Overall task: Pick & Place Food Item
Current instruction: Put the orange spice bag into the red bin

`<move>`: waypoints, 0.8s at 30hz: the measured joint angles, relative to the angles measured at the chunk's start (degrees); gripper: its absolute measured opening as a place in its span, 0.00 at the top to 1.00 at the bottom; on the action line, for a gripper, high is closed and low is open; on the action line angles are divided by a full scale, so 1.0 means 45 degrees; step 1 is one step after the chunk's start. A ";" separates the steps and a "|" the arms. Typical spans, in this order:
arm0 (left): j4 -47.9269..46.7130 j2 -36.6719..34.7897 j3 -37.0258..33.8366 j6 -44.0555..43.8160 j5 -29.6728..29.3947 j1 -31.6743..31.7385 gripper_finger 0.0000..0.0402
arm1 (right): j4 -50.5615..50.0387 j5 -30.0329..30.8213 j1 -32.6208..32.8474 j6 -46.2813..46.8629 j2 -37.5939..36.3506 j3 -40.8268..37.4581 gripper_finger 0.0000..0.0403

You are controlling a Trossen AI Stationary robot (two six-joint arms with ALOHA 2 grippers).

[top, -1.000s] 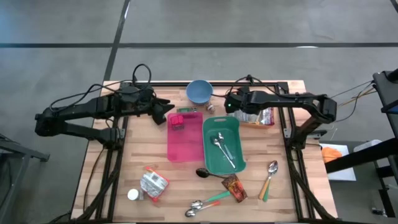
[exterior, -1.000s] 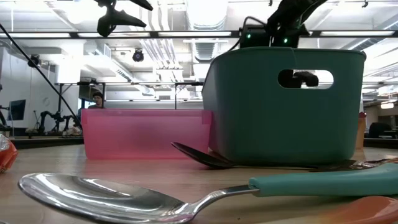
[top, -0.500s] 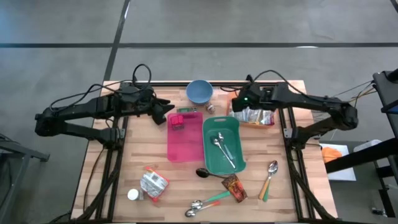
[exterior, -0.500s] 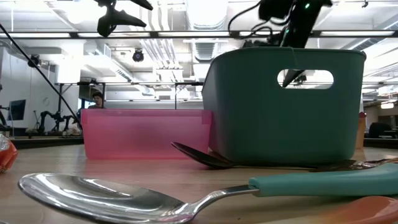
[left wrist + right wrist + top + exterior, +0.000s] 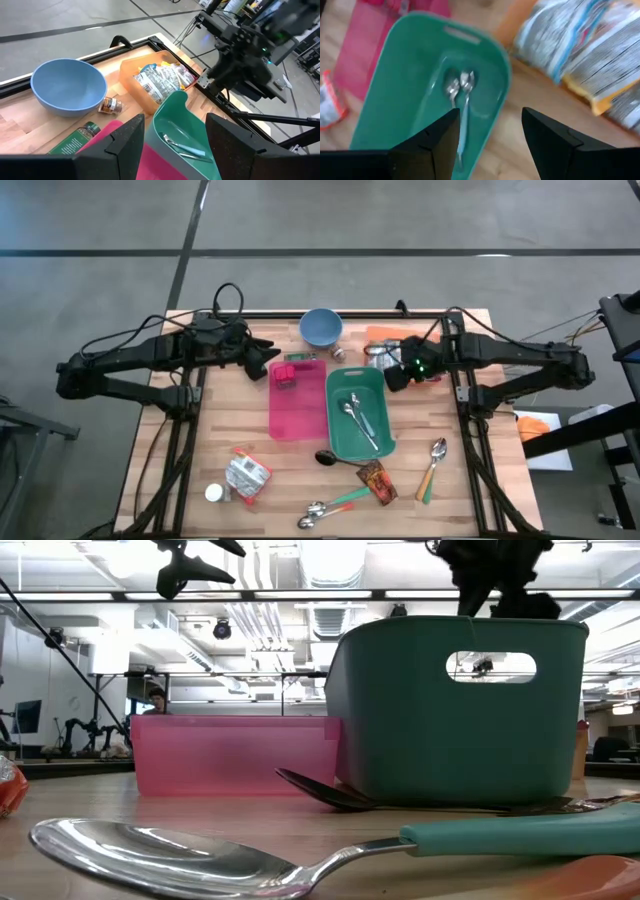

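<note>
An orange tray (image 5: 384,333) at the far right holds several silver food packets (image 5: 585,45). A teal bin (image 5: 372,442) with two spoons (image 5: 460,87) inside stands next to a pink bin (image 5: 297,412). More food packets lie on the table near its front: a silver-red one (image 5: 245,477) and a brown one (image 5: 377,481). My right gripper (image 5: 392,380) hangs open over the teal bin's far right corner, with nothing between its fingers (image 5: 427,145). My left gripper (image 5: 272,368) waits open above the pink bin's far left corner, also holding nothing.
A blue bowl (image 5: 320,327) and a small spice jar (image 5: 338,352) stand at the far edge. A red item (image 5: 285,373) lies in the pink bin. Loose spoons (image 5: 432,465) (image 5: 330,507) and a white cap (image 5: 212,493) lie near the front edge.
My right gripper has drawn back from over the orange tray toward the table's right and near edges. It has risen and tipped to point more steeply down, and now hangs over the teal bin's corner. The tray's far part shows again.
</note>
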 joint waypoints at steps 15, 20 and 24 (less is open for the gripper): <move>-0.0204 0.0000 -0.0005 0.0235 0.2501 0.0000 0.47 | -0.0888 -0.0164 0.4766 0.4138 -0.0053 -0.0010 0.48; -0.0204 0.0000 -0.0005 0.0920 0.3935 0.0000 0.47 | -0.0879 -0.0168 0.6503 0.6018 -0.0049 -0.0022 0.48; -0.0178 0.0092 -0.0005 0.1316 0.4006 0.0000 0.47 | -0.0872 0.0374 0.7876 0.7908 -0.0038 -0.0101 0.48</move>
